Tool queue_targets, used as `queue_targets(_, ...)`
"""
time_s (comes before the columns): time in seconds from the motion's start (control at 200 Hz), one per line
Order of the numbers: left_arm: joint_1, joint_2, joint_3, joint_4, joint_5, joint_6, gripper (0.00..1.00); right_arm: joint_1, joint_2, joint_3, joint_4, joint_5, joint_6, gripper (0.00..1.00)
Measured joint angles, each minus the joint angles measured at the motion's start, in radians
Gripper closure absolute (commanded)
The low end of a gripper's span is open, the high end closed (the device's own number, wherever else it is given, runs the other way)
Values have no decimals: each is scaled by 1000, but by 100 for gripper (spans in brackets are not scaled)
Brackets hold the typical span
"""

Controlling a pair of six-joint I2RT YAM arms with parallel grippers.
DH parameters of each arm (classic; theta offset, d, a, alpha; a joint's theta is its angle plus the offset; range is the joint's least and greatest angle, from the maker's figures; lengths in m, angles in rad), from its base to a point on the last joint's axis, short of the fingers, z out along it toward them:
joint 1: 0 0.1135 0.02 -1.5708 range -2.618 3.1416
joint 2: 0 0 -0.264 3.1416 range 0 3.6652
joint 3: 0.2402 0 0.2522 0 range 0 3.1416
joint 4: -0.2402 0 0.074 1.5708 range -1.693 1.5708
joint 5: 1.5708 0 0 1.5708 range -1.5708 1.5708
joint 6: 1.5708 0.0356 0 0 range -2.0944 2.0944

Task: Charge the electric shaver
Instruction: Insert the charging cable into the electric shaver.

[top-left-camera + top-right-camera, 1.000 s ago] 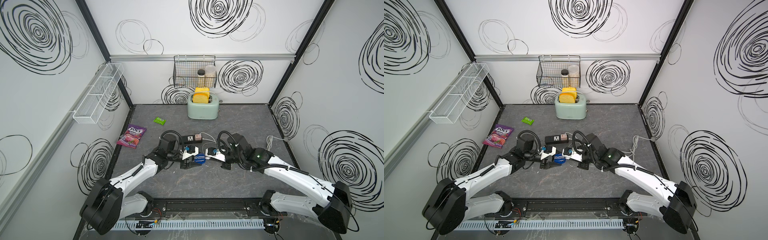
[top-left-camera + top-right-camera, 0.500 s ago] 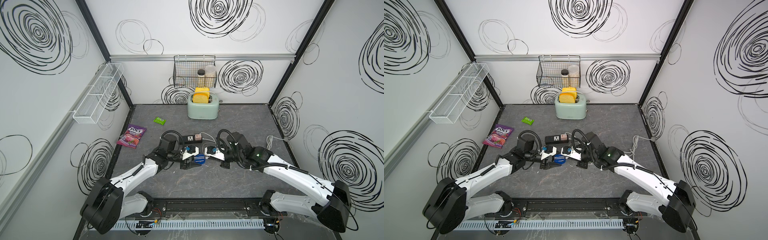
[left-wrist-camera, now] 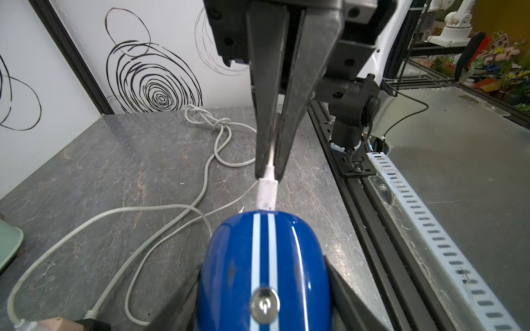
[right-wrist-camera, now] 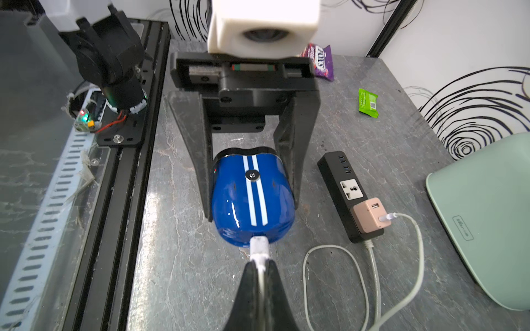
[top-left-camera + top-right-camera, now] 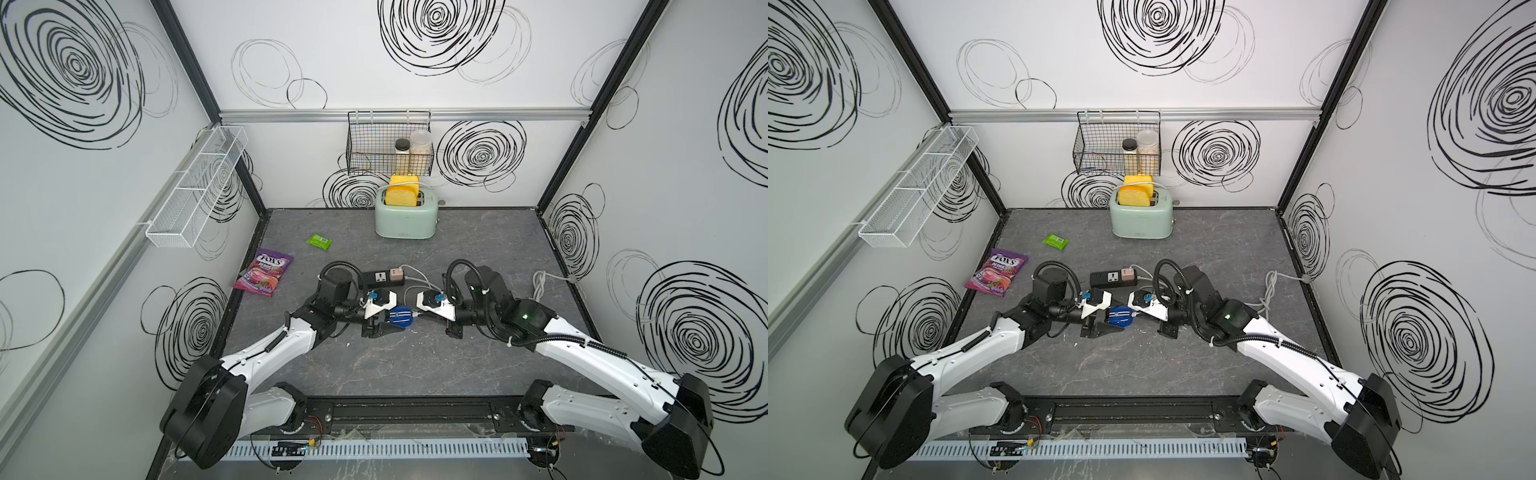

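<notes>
The electric shaver [image 4: 252, 197], glossy blue with two white stripes and a silver button, is held well above the table's middle, seen in both top views [image 5: 401, 316] [image 5: 1119, 318]. My left gripper [image 3: 263, 309] is shut on its sides, one black finger [image 4: 205, 183] on each flank. My right gripper [image 4: 260, 265] is shut on a white cable plug [image 4: 259, 246]. The plug's tip meets the shaver's near end [image 3: 266, 192]; how deep it sits I cannot tell. Its cable runs to a pinkish adapter [image 4: 368, 215] in the black power strip [image 4: 344, 186].
A mint toaster [image 5: 405, 220] with yellow slices stands at the back. A purple candy bag [image 5: 264, 272] and a green packet [image 5: 319, 241] lie at the left. Knotted white cable [image 5: 539, 284] lies at the right wall. A wire basket [image 5: 388, 145] hangs on the back wall.
My right gripper with the plug has barely moved. The left gripper and shaver have stayed put.
</notes>
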Motion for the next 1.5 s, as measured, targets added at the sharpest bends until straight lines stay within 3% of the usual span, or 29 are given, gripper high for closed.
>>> queue_targets(0.27,0,-6,-2,59,31,-29,100,-37,-58,-76,105,-70,42,100)
queue_targets(0.805,0,-6,-2,61,39,-32,100,-41,-65,-106,159,-96,43,100)
queue_targets(1.501,1,3,-3,35,29,-78,100,13,-70,-187,274,19,-18,100)
